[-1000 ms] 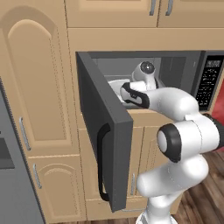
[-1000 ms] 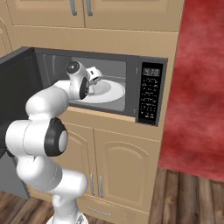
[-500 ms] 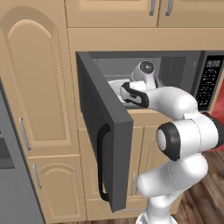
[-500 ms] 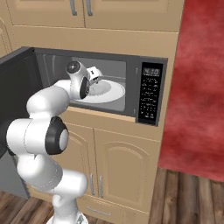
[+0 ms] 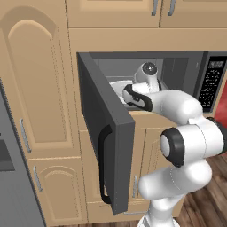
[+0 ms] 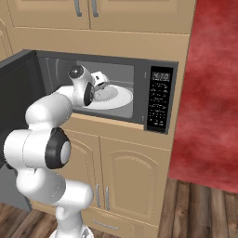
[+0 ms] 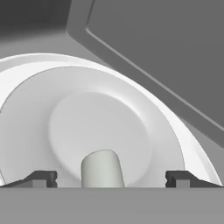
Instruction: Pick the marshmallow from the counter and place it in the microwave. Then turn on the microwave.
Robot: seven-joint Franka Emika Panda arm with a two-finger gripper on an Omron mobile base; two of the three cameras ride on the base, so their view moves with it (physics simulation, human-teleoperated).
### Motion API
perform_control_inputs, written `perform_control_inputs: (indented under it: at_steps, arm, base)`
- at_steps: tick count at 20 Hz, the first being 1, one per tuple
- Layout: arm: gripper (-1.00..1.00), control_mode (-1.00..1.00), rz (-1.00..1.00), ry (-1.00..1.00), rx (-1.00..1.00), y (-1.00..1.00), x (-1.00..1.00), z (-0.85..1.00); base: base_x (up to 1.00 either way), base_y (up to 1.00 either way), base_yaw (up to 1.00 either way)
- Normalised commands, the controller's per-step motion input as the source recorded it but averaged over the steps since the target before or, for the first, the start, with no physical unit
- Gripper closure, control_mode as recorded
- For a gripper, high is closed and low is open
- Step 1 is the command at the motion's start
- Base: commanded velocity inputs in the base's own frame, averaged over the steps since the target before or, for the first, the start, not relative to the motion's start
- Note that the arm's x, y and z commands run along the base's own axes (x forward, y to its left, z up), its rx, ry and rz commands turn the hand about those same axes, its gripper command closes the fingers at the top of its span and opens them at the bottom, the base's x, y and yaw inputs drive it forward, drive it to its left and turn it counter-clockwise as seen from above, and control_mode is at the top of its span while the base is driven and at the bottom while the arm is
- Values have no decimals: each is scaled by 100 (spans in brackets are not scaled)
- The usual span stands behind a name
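The microwave (image 6: 160, 100) stands open, its dark door (image 5: 104, 133) swung out to the left. My arm reaches into the cavity. My gripper (image 7: 111, 179) is open just above the white round plate (image 7: 65, 87) inside. The marshmallow (image 7: 101, 169), a small off-white lump, rests on the plate between my fingertips (image 7: 41, 178), with a wide gap on each side and touching neither. From the right base view the gripper (image 6: 101, 83) hangs over the plate (image 6: 122, 98). The counter is out of view.
The black button panel (image 5: 212, 82) sits on the microwave's right side. Tan cabinet doors (image 6: 128, 172) lie below and a tall tan cabinet (image 5: 37, 88) to the left. A red wall (image 6: 209, 93) stands to the right. The open door's black handle (image 5: 104, 164) juts out to the left.
The fingers have spread a little wider around the marshmallow. The arm has stayed in place inside the microwave.
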Motion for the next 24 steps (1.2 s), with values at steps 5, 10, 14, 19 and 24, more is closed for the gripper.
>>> perform_control_inputs:
  at_steps: [5, 10, 14, 19, 24]
  arm:
    - [-100, -100, -4, 0, 2, -1, -36, 2]
    - [-100, -100, -1, 0, 5, -9, -42, 14]
    - [-100, -100, 0, 0, 6, -16, -43, 22]
    - [-100, -100, 0, -1, 5, -14, -51, 14]
    - [-100, -100, 0, -4, 3, -8, -59, 2]
  base:
    - [0, 0, 0]
    - [0, 0, 0]
    - [0, 0, 0]
    - [0, 0, 0]
    - [0, 0, 0]
